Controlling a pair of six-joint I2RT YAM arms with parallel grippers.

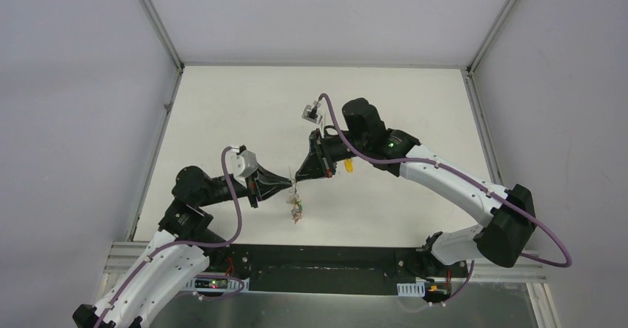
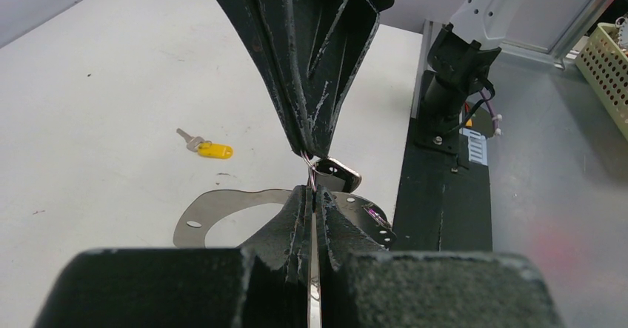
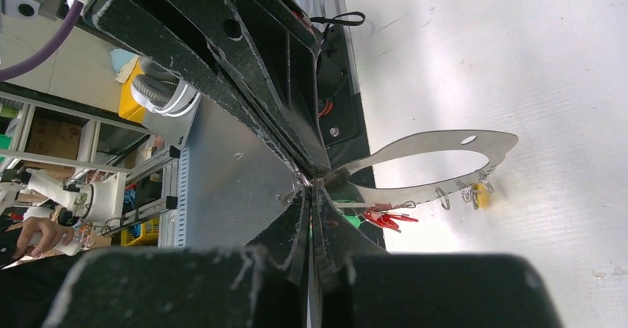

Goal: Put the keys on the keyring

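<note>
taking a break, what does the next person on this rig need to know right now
Left gripper: shut, pinching a thin end of the keyring, which is held up in the air.
Right gripper: shut, tip to tip with the left at that spot; what it pinches isn't clear.
Done: several keys, red and green tags among them, hang on the keyring.
Left: one yellow-tagged key lies loose on the table by the right gripper; it needs threading on.

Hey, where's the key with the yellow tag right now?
The yellow-tagged key lies loose on the white table, apart from the keyring; in the top view it sits right of centre, close beside the right end effector.
</note>
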